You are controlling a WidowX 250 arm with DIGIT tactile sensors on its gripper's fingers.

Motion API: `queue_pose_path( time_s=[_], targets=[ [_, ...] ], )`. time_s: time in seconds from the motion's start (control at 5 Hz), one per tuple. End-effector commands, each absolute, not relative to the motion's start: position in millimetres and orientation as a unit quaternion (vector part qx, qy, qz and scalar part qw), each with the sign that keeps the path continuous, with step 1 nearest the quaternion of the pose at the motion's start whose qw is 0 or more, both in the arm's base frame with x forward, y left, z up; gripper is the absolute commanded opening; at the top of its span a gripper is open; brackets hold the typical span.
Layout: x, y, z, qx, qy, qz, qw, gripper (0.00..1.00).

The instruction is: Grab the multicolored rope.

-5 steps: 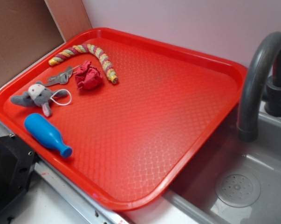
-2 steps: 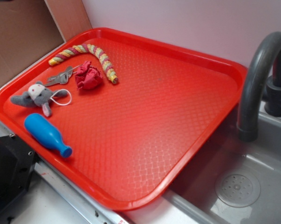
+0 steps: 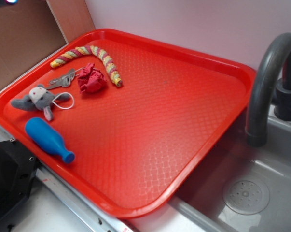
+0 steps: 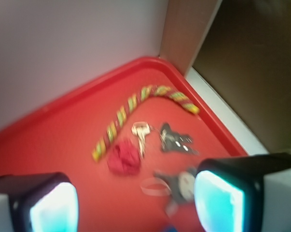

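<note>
The multicolored rope, striped yellow, pink-red and pale green, lies bent in an arc at the far left corner of the red tray. In the blurred wrist view the rope lies well ahead of my gripper. The jaws stand wide apart with nothing between them, high above the tray. In the exterior view only a dark tip of the arm shows at the top left corner.
A red cloth wad, keys, a grey plush mouse and a blue bottle lie along the tray's left side. A grey faucet and sink stand right. A brown board rises behind.
A dark tip of the arm has come into the exterior view at the top left corner. The objects on the tray have not moved.
</note>
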State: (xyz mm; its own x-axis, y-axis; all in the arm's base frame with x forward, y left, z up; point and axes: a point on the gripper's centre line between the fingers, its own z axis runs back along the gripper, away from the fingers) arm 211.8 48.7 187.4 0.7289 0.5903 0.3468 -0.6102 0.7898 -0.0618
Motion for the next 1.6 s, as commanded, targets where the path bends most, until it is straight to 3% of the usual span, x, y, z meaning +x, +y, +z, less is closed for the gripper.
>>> queue_pose_path(
  time_s=[0.0,0.2,0.4,0.6,0.8,1.0,1.4],
  targets=[
    [249.8,112.9,154.7,0.049,-0.219,0.459,0.86,1.0],
    [265.6,125.0,127.9,0.056,-0.211,0.483,0.848,1.0],
    [281.3,122.2,87.1,0.04,-0.174,0.481,0.858,1.0],
    [290.6,112.2,74.1,0.055,-0.172,0.481,0.858,1.0],
    [301.0,116.8,63.4,0.021,-0.158,0.495,0.854,1.0],
    [304.7,115.3,50.0,0.022,-0.141,0.485,0.863,1.0],
    [304.7,110.9,35.7,0.045,-0.122,0.482,0.867,1.0]
  ],
)
